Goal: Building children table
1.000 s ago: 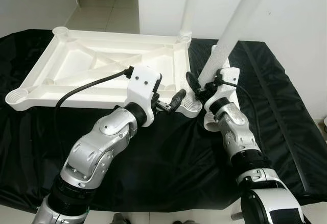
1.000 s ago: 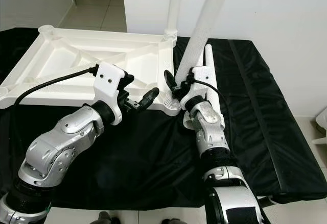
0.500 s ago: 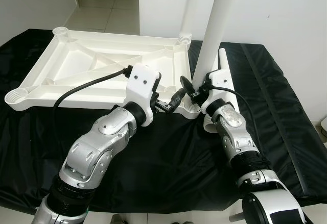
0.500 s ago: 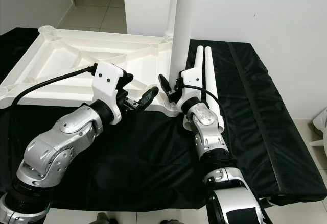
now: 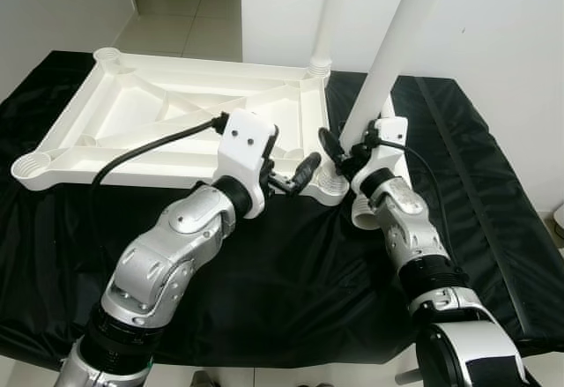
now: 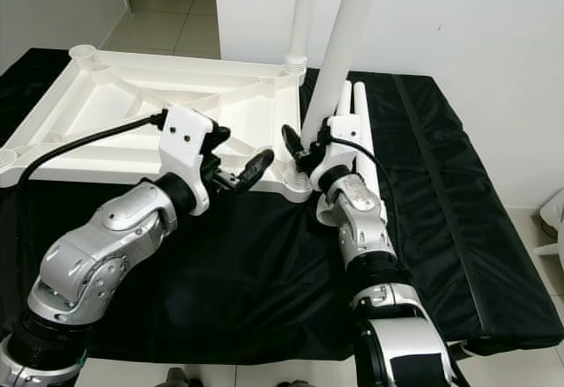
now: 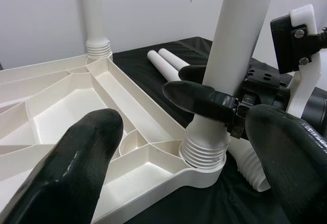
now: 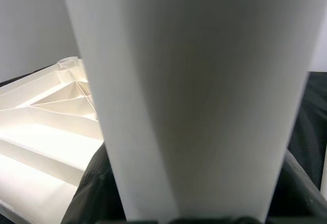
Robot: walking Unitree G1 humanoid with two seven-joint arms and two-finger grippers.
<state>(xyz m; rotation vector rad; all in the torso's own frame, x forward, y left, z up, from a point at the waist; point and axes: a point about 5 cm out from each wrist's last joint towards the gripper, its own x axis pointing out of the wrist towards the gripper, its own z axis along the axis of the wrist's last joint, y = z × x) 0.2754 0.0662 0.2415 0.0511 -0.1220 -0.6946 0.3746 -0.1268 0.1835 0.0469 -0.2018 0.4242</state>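
Note:
A white plastic table top lies upside down on a black mat. My right gripper is shut on a long white table leg. The leg leans to the right, and its threaded foot sits in the near right corner socket. My left gripper is open just left of that corner, touching nothing. Another leg stands upright in the far right corner socket.
Two spare white legs lie side by side on the mat behind my right gripper. Open sockets sit at the near left corner and the far left corner. A white wall rises behind the mat.
The held leg swung from leaning right to nearly upright, and now leans right again, its foot staying at the corner socket. My left gripper has barely moved.

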